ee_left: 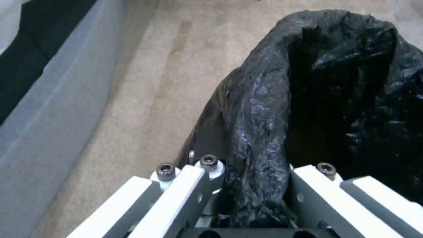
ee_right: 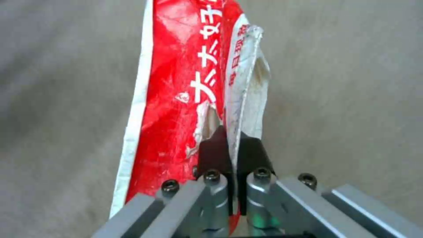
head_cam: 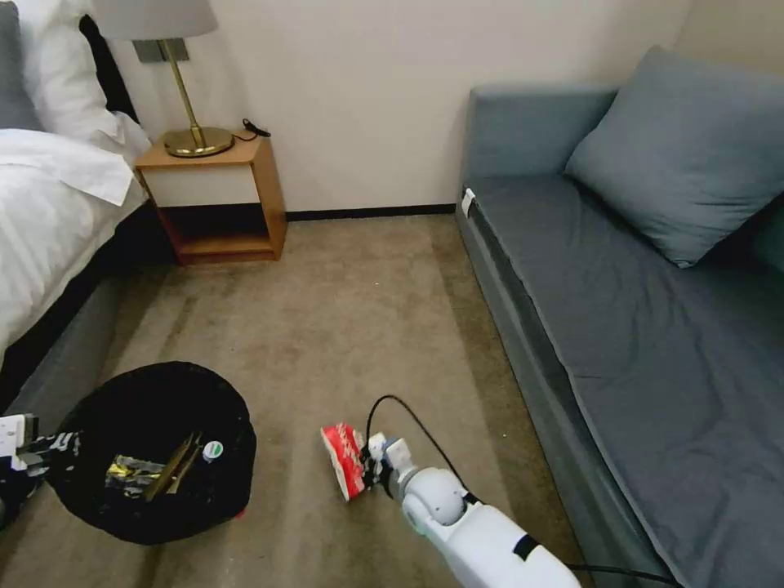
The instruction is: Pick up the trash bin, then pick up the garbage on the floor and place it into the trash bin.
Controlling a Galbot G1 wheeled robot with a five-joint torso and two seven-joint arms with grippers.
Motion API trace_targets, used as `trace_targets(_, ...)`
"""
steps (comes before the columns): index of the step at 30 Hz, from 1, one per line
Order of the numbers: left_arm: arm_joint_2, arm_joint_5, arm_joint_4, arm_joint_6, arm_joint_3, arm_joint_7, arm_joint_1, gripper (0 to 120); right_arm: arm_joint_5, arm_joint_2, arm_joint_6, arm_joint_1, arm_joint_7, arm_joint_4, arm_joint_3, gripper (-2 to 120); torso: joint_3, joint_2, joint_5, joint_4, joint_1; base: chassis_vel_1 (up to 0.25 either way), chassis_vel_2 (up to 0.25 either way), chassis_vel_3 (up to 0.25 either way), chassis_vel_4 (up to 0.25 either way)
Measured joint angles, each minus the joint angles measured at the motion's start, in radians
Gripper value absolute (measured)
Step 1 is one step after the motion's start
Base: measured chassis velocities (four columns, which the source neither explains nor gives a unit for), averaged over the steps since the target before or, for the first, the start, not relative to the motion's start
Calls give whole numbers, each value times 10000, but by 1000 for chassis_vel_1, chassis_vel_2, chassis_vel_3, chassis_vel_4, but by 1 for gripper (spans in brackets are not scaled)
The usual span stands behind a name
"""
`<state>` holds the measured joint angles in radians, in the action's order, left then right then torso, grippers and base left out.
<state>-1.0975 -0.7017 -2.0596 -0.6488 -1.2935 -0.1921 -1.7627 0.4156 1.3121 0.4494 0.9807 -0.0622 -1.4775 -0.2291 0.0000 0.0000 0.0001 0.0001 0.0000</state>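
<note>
while your right gripper [ee_right: 229,150] pinches the red-and-white packet [head_cam: 343,459] by its edge, bare carpet [head_cam: 351,327] lies open around it. your left gripper [ee_left: 253,172] clamps the trash bin [head_cam: 151,449] rim beside the bed [head_cam: 49,212].

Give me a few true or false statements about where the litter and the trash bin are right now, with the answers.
1. The right end effector is shut on the red-and-white packet. True.
2. The left end effector grips the rim of the trash bin. True.
3. The trash bin stands on the sofa. False: it is over the carpet, near the bed.
4. The gold wrapper lies on the carpet. False: it is inside the bin.
5. A bottle with a green-and-white cap is in the bin. True.
</note>
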Motion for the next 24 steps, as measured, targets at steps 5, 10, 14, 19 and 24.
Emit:
trace_targets(5, -61, 29, 0, 13, 140, 9, 43, 5, 463, -826, -39, 239, -112, -1805, 177, 0, 0, 0, 0, -2, 0, 0, 0, 0, 0)
trace_targets(10, -225, 202, -82, 19, 475, 27, 109, 5, 837, -1186, -412, 44, -365, -3812, -107, 0, -1, 0, -1, -2, 0, 0, 0, 0, 0)
trace_targets(14, -461, 374, -330, 19, 676, 32, 67, 5, 900, -964, -1145, -744, -527, -4520, -1388, 0, 0, 0, -1, -2, 0, 0, 0, 0, 0)
trace_targets(19, -600, 439, -518, 24, 659, 38, -66, 5, 693, 58, -1336, -1696, -656, -4158, -2874, 0, 0, 0, -1, 2, 0, 0, 0, 0, 0)
trace_targets(24, -639, 441, -601, 36, 585, 38, -154, 5, 481, 1100, -1300, -2221, -897, -3220, -3702, 0, 0, 0, -3, 3, 0, 0, 0, 0, 0)
